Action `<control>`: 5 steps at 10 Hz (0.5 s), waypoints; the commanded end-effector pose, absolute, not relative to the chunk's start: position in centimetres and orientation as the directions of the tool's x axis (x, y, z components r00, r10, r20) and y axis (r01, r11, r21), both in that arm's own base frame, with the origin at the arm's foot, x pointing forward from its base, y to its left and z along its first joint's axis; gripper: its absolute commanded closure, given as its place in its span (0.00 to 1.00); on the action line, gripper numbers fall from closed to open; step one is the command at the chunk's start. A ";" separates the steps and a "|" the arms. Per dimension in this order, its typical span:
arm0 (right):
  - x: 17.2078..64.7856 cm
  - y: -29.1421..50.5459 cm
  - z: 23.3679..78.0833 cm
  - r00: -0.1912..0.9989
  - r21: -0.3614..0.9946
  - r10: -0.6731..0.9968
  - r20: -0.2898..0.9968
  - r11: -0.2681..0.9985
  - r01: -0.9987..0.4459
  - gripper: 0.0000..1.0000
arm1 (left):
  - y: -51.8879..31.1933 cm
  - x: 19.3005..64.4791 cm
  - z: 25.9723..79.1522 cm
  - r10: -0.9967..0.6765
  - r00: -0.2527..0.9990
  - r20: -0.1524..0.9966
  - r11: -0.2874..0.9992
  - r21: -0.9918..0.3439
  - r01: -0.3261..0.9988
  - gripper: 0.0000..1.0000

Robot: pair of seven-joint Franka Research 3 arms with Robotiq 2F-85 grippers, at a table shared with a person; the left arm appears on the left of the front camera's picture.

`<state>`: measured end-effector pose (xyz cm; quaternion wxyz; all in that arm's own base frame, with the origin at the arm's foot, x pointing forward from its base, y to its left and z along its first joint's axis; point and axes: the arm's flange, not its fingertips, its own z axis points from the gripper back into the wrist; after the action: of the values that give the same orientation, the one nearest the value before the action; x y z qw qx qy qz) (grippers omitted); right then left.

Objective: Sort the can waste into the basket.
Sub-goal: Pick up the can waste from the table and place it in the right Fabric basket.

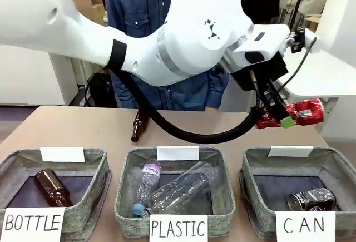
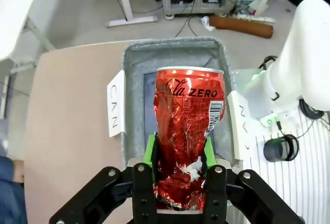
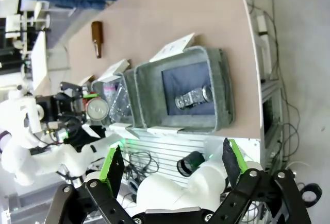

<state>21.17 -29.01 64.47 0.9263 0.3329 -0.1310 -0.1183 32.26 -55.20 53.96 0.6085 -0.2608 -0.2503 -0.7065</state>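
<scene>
From the front, the left gripper (image 1: 276,111) is reaching across and clamping a crushed red can (image 1: 297,112) around its middle, carrying it up in the air with the CAN basket (image 1: 254,171) down below it, where a dark silvery can (image 1: 312,199) is already lying. Looking along its own fingers, the can (image 2: 188,131) is sticking straight out past the green pads (image 2: 150,149) with the basket (image 2: 135,80) right beneath, so I reckon the next move is just letting go, maybe dipping lower first. Meanwhile the right gripper (image 3: 171,160) is hanging spread wide with nothing in it, the basket (image 3: 221,90) well ahead of its fingers.
</scene>
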 end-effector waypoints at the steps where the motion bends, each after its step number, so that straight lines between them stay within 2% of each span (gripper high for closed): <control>1: 21.1 -29.0 64.7 0.942 0.639 -0.302 0.149 0.756 0.141 0.00 | -58.1 32.3 51.1 -0.700 -0.119 0.704 -0.189 -0.022 0.982 0.61; 5: 21.1 -29.0 64.7 0.942 0.639 -0.302 0.149 0.756 0.141 0.00 | -59.2 32.1 50.8 -0.674 -0.112 0.730 -0.169 -0.004 0.986 0.61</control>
<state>21.19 -29.05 64.40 0.9265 0.3327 -0.1297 -0.1188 31.81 -59.65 49.91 0.5994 -0.3044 -0.2412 -0.6999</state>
